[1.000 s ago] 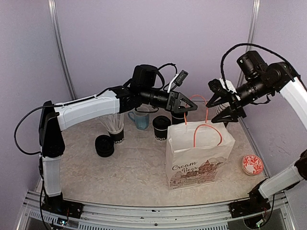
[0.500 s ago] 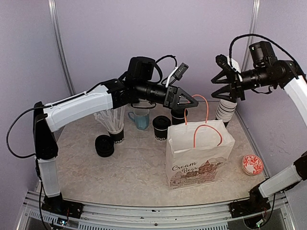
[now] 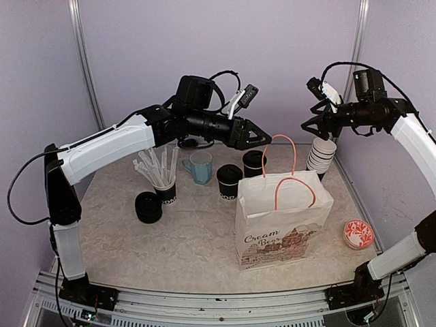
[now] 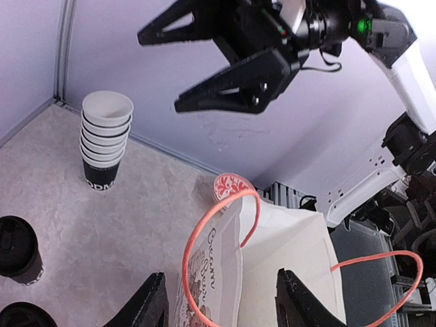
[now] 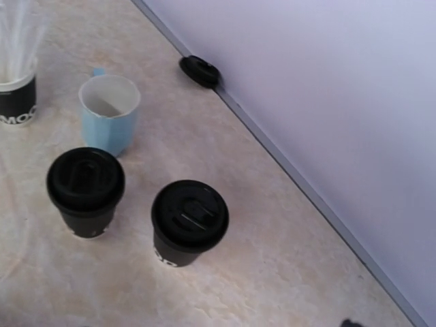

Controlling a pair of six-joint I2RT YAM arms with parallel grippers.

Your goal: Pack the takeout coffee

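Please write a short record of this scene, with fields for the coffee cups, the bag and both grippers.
lidded coffee cups: two, standing on the table behind the bag, not packed yet
paper bag: upright, open, orange handles raised
left gripper: open, empty, beside the bag's handles
right gripper: open, empty, raised near the stack of empty cups
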